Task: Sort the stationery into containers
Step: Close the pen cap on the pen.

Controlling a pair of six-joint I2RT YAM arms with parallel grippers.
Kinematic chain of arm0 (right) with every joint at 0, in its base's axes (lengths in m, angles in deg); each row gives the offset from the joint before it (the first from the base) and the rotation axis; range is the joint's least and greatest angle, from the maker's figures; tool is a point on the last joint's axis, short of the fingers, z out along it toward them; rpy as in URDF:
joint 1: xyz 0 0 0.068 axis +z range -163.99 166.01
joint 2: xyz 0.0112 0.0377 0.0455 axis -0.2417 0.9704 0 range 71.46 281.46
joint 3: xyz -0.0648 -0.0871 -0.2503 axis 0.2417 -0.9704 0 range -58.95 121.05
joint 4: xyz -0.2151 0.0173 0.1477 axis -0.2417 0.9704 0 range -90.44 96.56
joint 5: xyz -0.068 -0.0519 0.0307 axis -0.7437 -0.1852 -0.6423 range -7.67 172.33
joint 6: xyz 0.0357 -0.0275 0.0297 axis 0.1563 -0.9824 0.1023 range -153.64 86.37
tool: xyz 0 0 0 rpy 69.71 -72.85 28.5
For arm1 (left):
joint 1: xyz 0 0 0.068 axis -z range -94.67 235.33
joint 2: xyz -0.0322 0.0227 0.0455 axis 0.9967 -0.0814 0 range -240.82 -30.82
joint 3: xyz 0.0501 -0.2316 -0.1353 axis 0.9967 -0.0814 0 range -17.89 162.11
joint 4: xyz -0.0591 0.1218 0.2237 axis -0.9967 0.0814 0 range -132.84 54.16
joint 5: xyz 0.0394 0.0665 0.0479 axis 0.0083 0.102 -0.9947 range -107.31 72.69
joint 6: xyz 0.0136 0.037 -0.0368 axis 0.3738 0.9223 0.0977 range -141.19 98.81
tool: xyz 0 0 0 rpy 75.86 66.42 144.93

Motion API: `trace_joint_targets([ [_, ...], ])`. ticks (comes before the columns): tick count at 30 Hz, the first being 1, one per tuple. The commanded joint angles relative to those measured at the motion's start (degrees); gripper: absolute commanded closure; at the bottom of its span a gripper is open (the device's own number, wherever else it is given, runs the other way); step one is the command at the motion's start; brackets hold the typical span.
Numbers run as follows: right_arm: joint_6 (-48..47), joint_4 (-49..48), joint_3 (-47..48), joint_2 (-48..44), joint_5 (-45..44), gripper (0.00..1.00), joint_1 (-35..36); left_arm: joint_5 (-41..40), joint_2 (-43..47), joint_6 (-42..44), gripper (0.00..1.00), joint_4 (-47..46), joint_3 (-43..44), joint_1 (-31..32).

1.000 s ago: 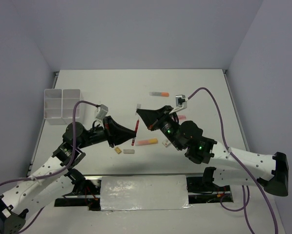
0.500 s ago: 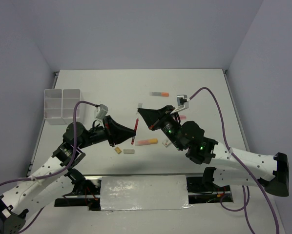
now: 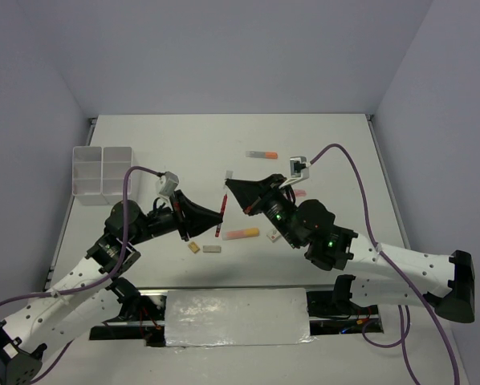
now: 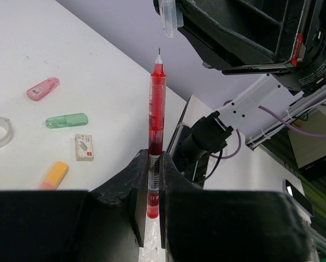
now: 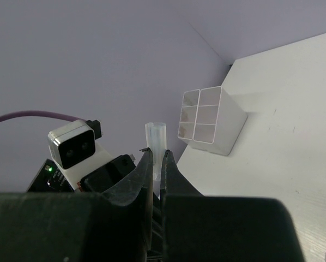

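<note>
Since the left gripper [image 4: 152,166] is clamped tight low on the red pen [image 4: 156,103], tip up in mid-air, any wobble gets magnified at the nib. Just past it, the right gripper [image 5: 157,158] pinches the clear cap [image 5: 156,132]; slightly off-axis and it'll jam or smear ink. The container box [image 3: 87,189] sits well away, far left.

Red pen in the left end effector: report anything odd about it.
The red translucent pen is uncapped, its bare tip exposed, clamped in the left end effector. A clear plastic cap, seemingly its own, is held apart from it in the right end effector, near the tip. Nothing looks spilled or broken.
</note>
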Motion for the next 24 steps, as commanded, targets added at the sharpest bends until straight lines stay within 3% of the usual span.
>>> trace_joint_targets([
  [1,-0.3,-2.3,0.3,0.4,-1.1,1.0,0.5,-0.5,0.9,1.8,1.0,-1.7,2.2,0.3],
  [24,-0.6,-2.1,0.0,0.9,-1.0,1.0,0.7,-1.1,0.5,2.4,1.0,-0.5,2.9,0.3],
])
